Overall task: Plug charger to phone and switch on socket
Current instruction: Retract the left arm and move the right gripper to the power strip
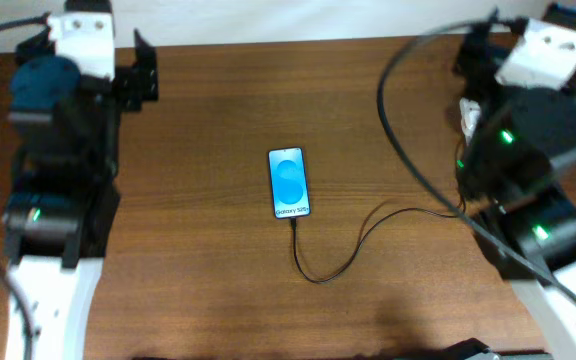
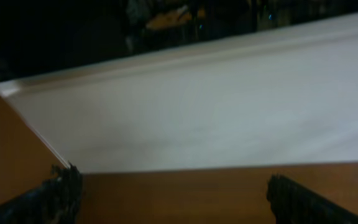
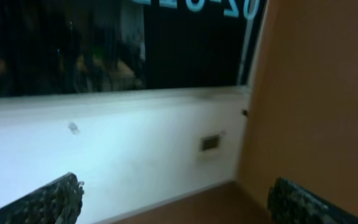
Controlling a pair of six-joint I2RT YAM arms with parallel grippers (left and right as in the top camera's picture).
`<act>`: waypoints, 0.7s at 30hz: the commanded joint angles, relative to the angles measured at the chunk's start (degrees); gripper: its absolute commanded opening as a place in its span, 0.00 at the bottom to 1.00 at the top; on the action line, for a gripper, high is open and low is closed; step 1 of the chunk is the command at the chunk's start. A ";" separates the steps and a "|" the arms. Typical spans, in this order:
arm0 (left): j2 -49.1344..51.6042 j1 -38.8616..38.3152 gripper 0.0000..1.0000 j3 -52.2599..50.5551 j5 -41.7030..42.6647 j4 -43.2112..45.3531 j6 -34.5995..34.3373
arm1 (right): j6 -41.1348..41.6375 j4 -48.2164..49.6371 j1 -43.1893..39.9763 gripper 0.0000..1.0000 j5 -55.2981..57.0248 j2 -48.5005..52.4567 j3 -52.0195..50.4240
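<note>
The phone [image 1: 288,183] lies face up at the table's middle, its blue screen lit. The charger cable [image 1: 320,278] meets the phone's lower edge, loops toward the front, then runs right under the right arm. A small white piece [image 1: 467,118] under the right arm may be the socket; most of it is hidden. My left gripper [image 1: 146,68] is at the far left edge of the table, open and empty, as the left wrist view [image 2: 173,200] shows. My right gripper [image 1: 476,52] is at the far right edge, open and empty in the right wrist view [image 3: 176,202].
Both wrist views face a white wall beyond the table's far edge [image 2: 229,167]. A small wall plate [image 3: 211,143] shows on that wall. Thick black arm cables [image 1: 398,130] hang over the right side of the table.
</note>
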 commanded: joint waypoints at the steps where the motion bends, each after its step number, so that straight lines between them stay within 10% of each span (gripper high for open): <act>1: -9.68 0.28 0.99 -0.33 0.59 -6.67 2.69 | -2.45 -8.74 -0.39 0.99 0.09 -11.56 0.37; 10: -32.04 3.78 0.99 -10.54 12.15 -4.85 -1.18 | 0.63 -15.10 -10.54 0.99 6.10 -38.42 0.26; 15: -33.59 3.82 0.99 -13.92 12.13 3.78 -6.54 | 16.13 -29.83 -19.61 0.99 -22.49 -54.14 -1.66; 21: -36.50 3.85 0.99 -13.00 7.78 8.59 -6.34 | 24.15 -31.34 -28.65 0.99 -30.91 -65.05 -4.46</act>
